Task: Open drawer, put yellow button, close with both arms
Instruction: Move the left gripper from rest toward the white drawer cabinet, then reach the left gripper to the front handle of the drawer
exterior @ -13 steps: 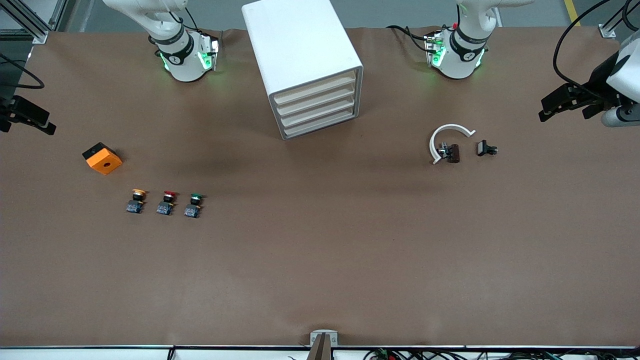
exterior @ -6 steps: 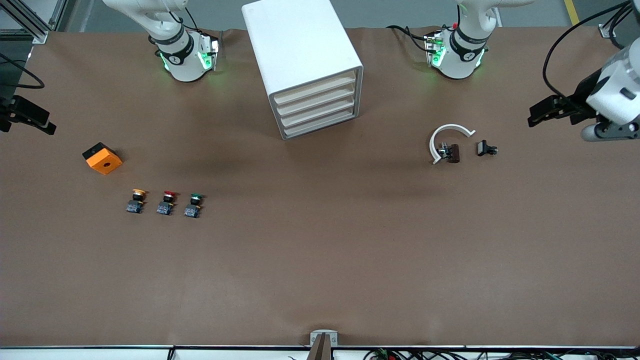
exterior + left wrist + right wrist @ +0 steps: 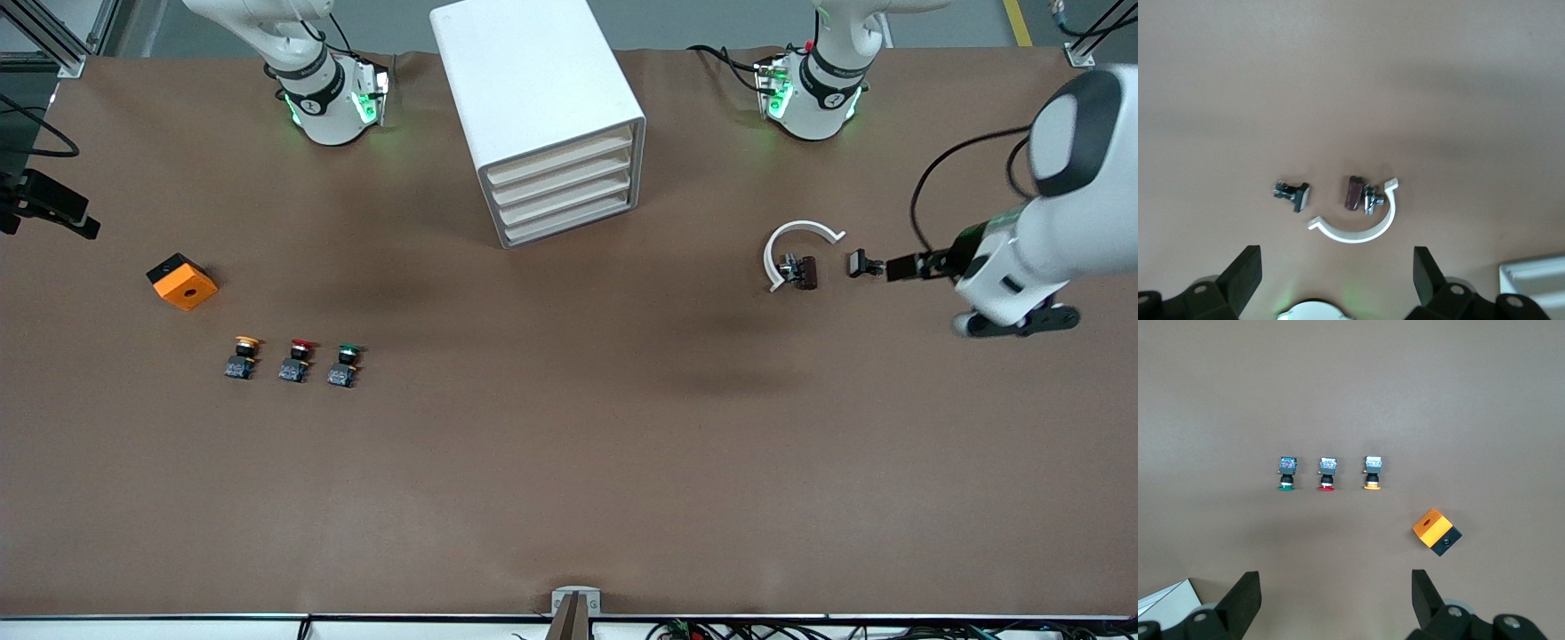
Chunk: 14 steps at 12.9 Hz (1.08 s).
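Four drawers shut; the drawer is unopened. We find the yellow button on the surface. Left end effector spread, empty, over small parts; right end effector spread, empty, waiting.

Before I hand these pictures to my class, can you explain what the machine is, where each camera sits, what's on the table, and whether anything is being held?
These are two white robot arms bolted at one edge of a brown table. The wide picture comes from a high camera facing them. The other two come from cameras on each arm's wrist, looking down past its own gripper.

The left gripper is open, holding nothing, over a white curved clip and two small dark parts. The right gripper is open too, waiting at its end of the table.

A white cabinet stands between the arm bases; its top drawer is shut. Toward the right arm's end lie the yellow button, a red one, a green one and an orange block.
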Each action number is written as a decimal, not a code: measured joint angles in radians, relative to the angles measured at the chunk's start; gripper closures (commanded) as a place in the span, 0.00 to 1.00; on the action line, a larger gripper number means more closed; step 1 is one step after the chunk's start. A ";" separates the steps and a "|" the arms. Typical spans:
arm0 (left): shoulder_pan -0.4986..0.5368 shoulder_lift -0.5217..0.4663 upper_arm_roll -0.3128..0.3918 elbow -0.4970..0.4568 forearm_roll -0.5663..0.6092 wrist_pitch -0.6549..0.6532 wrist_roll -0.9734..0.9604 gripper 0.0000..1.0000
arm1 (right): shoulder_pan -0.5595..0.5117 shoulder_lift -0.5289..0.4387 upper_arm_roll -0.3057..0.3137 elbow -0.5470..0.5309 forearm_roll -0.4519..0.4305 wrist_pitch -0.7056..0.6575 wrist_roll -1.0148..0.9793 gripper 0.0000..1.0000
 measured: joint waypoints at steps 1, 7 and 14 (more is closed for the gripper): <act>-0.019 0.036 -0.001 0.002 0.000 0.018 -0.063 0.00 | 0.000 0.000 0.000 0.000 0.000 0.000 0.000 0.00; -0.124 0.191 -0.022 0.062 -0.063 -0.026 -0.552 0.00 | 0.000 0.000 0.000 0.000 0.000 0.000 0.000 0.00; -0.176 0.315 -0.031 0.153 -0.375 -0.213 -1.121 0.00 | 0.000 0.000 0.000 0.000 0.000 0.000 0.000 0.00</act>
